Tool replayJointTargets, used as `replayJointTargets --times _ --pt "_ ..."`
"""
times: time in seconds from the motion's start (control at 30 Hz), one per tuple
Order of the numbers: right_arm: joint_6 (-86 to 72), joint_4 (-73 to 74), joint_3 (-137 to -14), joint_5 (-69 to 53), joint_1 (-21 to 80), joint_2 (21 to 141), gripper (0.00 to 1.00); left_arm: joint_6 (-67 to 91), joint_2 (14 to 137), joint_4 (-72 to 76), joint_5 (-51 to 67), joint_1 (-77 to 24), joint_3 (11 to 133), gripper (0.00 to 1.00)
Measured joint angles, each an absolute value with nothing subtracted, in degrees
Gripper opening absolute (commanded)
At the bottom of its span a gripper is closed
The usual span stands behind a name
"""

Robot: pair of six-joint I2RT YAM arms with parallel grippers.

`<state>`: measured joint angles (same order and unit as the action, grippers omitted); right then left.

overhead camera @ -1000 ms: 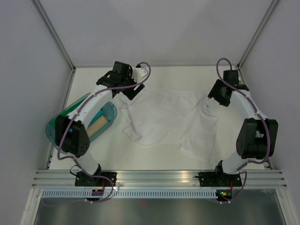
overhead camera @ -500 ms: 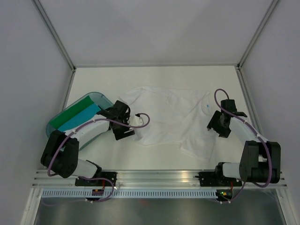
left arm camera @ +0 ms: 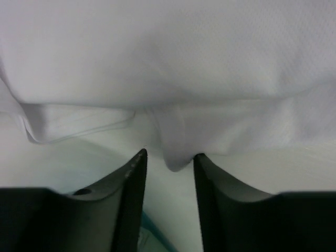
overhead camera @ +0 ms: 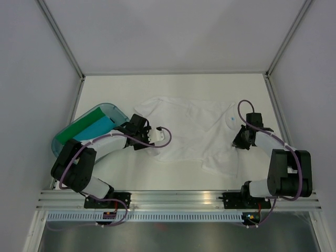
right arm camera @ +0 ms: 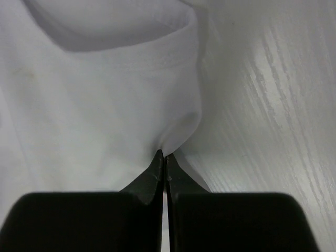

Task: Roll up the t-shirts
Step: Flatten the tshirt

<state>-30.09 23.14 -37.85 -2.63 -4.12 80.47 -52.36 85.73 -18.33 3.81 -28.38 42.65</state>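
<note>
A white t-shirt (overhead camera: 189, 128) lies spread and creased on the table, its small blue neck label (overhead camera: 231, 119) toward the right. My left gripper (overhead camera: 153, 136) is at the shirt's left edge. In the left wrist view its jaws (left arm camera: 169, 156) stand narrowly apart, open, and a fold of the white t-shirt (left arm camera: 176, 157) pokes between the tips, touching the right finger (left arm camera: 210, 184). My right gripper (overhead camera: 239, 142) is at the shirt's right edge. Seen from the right wrist, this gripper (right arm camera: 164, 154) is shut, pinching a puckered edge of the white t-shirt (right arm camera: 105, 105).
A translucent teal tub (overhead camera: 113, 107) sits at the left, holding a green roll (overhead camera: 77, 131) and a light blue roll (overhead camera: 97, 127). Grey walls enclose the table on three sides. The arm bases and a metal rail (overhead camera: 178, 199) run along the near edge.
Both arms came down from the far side to the shirt's side edges. The left jaws narrowed around a cloth fold. The right jaws closed on the shirt's right edge.
</note>
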Motion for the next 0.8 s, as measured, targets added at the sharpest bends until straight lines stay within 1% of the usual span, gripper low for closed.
replayJointTargets --times 0.03,0.07,0.13,0.3,0.53,0.67,0.8 --pt "-30.0 22.8 -37.5 -3.2 -4.1 80.0 0.00 -52.4 86.0 -17.6 3.7 -28.4 42.7 0.34" --pt "-30.0 23.2 -37.3 -3.6 -4.1 79.5 0.00 -52.5 86.3 -17.1 3.6 -28.4 42.6 0.24" --pt "-30.0 25.1 -36.9 -4.2 -4.1 77.8 0.00 -52.3 86.4 -17.1 4.2 -28.4 42.1 0.03" --pt "-30.0 31.3 -40.3 -4.7 -4.1 68.1 0.00 -51.7 82.1 -19.0 6.6 -28.4 39.9 0.02" --pt "-29.7 38.4 -53.9 -5.2 -4.0 58.2 0.00 -50.3 65.8 -24.4 7.5 -28.4 39.8 0.02" --pt "-28.8 43.7 -63.0 -4.8 -4.0 55.5 0.00 -48.7 61.3 -33.3 7.7 -28.4 47.7 0.02" --pt "-27.5 50.0 -76.9 -4.7 -4.0 55.0 0.01 -45.5 60.9 -41.5 7.1 -28.4 59.3 0.02"
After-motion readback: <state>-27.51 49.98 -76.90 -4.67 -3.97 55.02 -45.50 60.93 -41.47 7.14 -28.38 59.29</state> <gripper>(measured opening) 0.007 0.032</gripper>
